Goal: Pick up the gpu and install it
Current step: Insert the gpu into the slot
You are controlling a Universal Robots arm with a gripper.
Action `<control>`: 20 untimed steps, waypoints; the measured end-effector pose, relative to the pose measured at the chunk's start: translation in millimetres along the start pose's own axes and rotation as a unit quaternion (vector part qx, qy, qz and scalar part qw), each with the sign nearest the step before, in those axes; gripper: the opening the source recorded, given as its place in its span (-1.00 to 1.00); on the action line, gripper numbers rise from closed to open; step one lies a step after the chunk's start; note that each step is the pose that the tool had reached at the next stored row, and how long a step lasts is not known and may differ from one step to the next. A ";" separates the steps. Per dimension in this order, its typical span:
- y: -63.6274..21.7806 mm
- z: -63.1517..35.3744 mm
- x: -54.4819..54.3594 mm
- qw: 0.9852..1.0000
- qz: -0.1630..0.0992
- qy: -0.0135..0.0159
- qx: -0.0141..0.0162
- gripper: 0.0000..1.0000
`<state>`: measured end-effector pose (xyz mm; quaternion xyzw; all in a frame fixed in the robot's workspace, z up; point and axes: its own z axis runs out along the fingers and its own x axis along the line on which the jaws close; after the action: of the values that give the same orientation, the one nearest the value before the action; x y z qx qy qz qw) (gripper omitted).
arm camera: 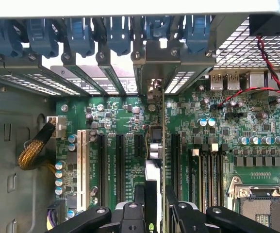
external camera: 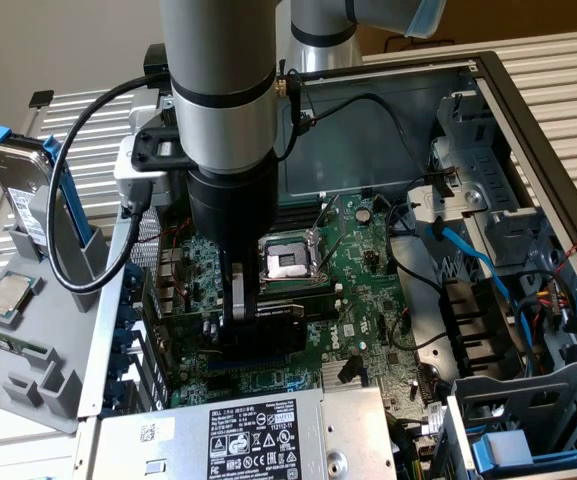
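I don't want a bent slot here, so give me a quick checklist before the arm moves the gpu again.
1. gpu held in the hand: ok, the card stands on edge between the fingers.
2. Card over the motherboard inside the case: ok.
3. Card edge lined up with an expansion slot: cannot tell.
4. Bracket meeting the rear opening: cannot tell.
5. Red and black wires away from the card: ok.
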<state>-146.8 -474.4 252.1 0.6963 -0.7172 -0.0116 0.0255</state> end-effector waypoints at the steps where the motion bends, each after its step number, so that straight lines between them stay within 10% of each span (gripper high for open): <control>1: 0.0 0.0 0.0 1.000 0.000 0.000 0.000 -0.47; 20: 0.0 0.0 0.6 1.000 -0.002 0.000 0.000 -0.47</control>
<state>-146.9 -475.0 252.1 0.6980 -0.7156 -0.0115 0.0254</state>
